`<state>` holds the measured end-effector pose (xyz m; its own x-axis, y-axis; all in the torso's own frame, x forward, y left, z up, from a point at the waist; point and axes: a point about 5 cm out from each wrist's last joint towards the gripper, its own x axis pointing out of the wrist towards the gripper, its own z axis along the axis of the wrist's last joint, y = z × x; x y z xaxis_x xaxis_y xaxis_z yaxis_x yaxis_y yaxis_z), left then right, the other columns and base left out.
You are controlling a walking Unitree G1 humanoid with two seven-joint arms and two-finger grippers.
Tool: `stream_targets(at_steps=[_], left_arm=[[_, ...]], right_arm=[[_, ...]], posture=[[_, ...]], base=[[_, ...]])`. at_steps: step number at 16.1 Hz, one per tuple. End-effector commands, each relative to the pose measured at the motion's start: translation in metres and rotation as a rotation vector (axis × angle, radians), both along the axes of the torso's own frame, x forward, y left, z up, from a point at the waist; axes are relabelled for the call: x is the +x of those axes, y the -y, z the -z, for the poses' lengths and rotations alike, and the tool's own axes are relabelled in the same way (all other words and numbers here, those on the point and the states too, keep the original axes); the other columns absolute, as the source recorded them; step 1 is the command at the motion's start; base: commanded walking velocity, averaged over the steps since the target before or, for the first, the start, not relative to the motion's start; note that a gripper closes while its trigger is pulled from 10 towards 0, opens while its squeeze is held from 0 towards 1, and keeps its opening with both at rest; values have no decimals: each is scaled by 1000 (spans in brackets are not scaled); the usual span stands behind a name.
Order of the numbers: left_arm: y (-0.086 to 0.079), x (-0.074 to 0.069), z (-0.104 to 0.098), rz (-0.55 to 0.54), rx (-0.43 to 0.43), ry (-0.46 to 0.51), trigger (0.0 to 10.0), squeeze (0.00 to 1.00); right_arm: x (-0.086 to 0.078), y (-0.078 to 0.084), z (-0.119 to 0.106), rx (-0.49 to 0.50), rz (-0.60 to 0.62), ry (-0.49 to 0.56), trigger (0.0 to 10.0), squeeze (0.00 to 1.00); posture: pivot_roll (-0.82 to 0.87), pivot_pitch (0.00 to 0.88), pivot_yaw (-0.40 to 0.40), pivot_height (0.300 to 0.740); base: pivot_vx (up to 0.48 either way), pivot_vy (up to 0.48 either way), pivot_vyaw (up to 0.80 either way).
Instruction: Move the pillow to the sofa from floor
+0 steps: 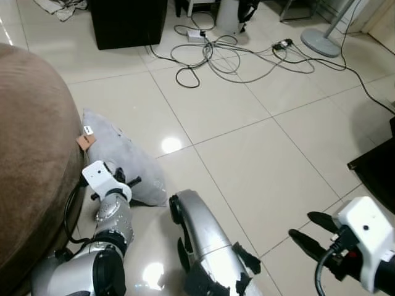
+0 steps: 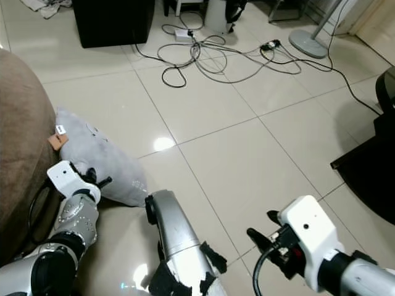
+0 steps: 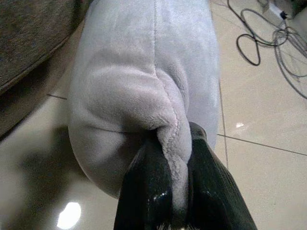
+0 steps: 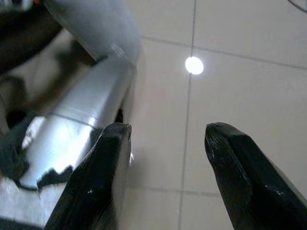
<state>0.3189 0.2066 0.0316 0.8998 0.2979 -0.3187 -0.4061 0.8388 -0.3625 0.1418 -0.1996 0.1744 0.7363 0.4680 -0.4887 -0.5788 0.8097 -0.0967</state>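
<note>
our left pincer (image 3: 180, 191) is pinched tight on a thin fold of the pillow (image 1: 126, 160), which hangs above the floor (image 1: 247, 154) beside the sofa (image 1: 31, 154). our right pincer (image 4: 165, 158) hangs wide over bare tile, holding nothing. the grip is only on a ridge of plush, so we judge it could slip free as we lift. the dangling bulk may also catch on the sofa edge.

left gripper (image 3: 178, 165) pinched a fold of the soft grey plush pillow (image 3: 144, 72) | pillow hung above glossy beige tiled floor (image 3: 268, 177) | brown fabric sofa (image 3: 29, 33) beside pillow | dark tangled cables (image 3: 278, 43) farther off
</note>
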Motion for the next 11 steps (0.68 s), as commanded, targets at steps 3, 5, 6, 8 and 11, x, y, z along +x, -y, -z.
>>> stream_targets(at_steps=[3, 5, 6, 8, 11], left_arm=[[14, 6, -5, 55, -25, 47, 0, 0], [22, 11, -11, 96, -35, 91, 0, 0], [33, 15, -16, 137, -52, 125, 0, 0], [52, 23, -27, 198, -86, 194, 0, 0], [85, 34, -46, 369, -72, 282, 0, 0]], right_arm=[[13, 0, 19, 14, 17, 25, 10000, 0], [24, -2, 31, 32, 31, 59, 10000, 0], [30, -3, 41, 65, 26, 79, 10000, 0], [36, -11, 53, 124, -20, 113, 10000, 0], [52, -22, 76, 145, -63, 149, 10000, 0]], posture=[[-404, 128, -132, 510], [-347, 107, -83, 510], [-296, 82, -45, 510], [-234, 51, 8, 510], [-155, 17, 79, 510]], base=[[0, 0, 0], [0, 0, 0], [0, 0, 0], [0, 0, 0], [0, 0, 0]])
